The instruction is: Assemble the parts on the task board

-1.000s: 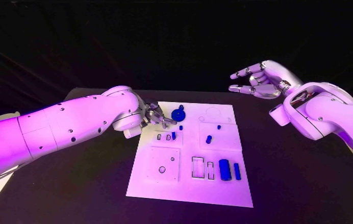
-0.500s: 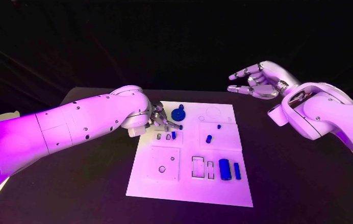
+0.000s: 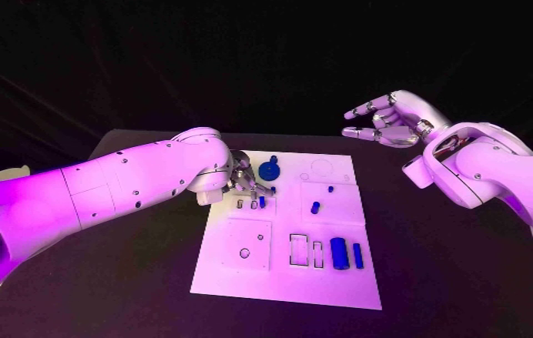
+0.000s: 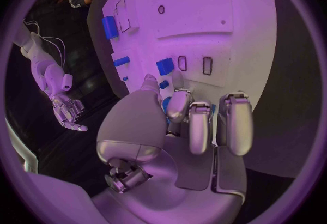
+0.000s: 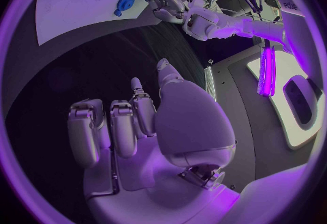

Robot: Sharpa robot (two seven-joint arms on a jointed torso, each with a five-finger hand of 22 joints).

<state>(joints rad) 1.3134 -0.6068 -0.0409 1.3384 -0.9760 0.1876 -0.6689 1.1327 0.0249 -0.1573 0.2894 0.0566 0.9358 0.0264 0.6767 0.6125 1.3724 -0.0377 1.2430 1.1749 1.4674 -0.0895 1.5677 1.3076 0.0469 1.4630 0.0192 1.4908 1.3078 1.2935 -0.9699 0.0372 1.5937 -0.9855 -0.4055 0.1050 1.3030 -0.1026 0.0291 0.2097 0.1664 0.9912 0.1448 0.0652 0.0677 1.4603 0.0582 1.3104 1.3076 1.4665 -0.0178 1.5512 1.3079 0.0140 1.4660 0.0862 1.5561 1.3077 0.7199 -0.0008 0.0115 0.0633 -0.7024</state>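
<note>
The white task board (image 3: 250, 272) lies in the middle of the table. My left hand (image 3: 241, 182) hangs over its far left corner, fingers (image 4: 233, 123) curled down beside a blue round part (image 3: 269, 172). Blue shows between the fingers in the left wrist view; whether they hold anything is unclear. Close to the thumb tip a small blue piece (image 4: 165, 66) stands next to two empty slots (image 4: 194, 64). My right hand (image 3: 389, 120) is raised beyond the board's far right corner, fingers apart and holding nothing. The right wrist view shows this hand (image 5: 136, 126), the left hand (image 5: 163, 3) and the round part (image 5: 125, 4).
Two blue blocks (image 3: 346, 255) stand beside empty rectangular slots near the board's front right. Two small blue pieces (image 3: 316, 208) sit in the middle right panel, and another small one (image 3: 273, 158) lies past the round part. Dark tabletop (image 3: 444, 276) surrounds the board.
My left hand has crept a little to the right and nearer, toward the small slots. The right hand has barely moved.
</note>
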